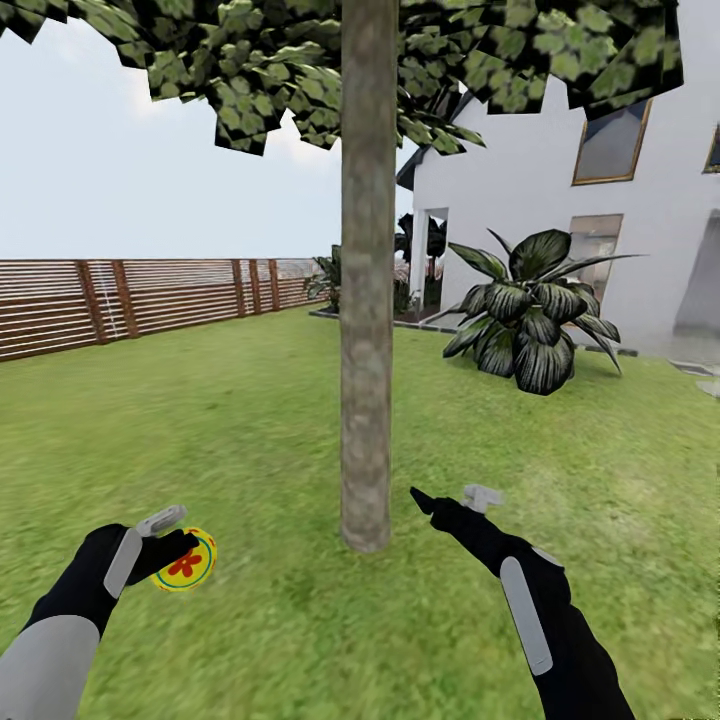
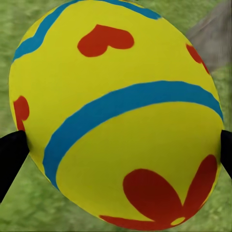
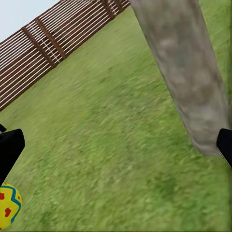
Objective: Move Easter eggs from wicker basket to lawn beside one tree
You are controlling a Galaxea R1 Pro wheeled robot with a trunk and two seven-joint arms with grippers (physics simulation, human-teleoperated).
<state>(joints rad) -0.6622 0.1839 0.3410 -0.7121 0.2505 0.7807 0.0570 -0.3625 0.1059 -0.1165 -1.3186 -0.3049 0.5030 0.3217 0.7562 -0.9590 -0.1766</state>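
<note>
While the left hand (image 1: pixel 172 553) grips one egg (image 1: pixel 186 560) between its black fingers (image 2: pixel 10 155), the step in hand looks like setting that egg down by the tree (image 1: pixel 367 300). Egg sits above the lawn (image 1: pixel 250 420), left of the trunk base and a little short of it. Basket and other two eggs: not seen here.

Right hand (image 1: pixel 447 500) hangs near the trunk base on the other side, fingers apart, nothing between them.

To do it well, my judgement:
- Bring the left hand closer to the trunk foot before lowering; "next to" wants it close in.
- Go low, nearly to the grass, then part the fingers slowly. An egg dropped from height may roll.
- Lay it long side down, not on its point.
- Keep the right hand clear of the drop spot.

Materials and shapes:
- Egg: smooth, glossy-looking, ovoid; yellow with blue bands and red petal marks. Rounded, so little to stop it rolling.
- Lawn: mottled green, flat, reads as short turf.
- Trunk: straight column, grey-brown, blotchy bark, no flare at the foot.
- Fence (image 1: pixel 120 300): brown horizontal slats.
- House (image 1: pixel 530 180): plain white wall.
- Broad-leaved shrub (image 1: pixel 530 325), dark striped leaves, well behind the tree.
</note>
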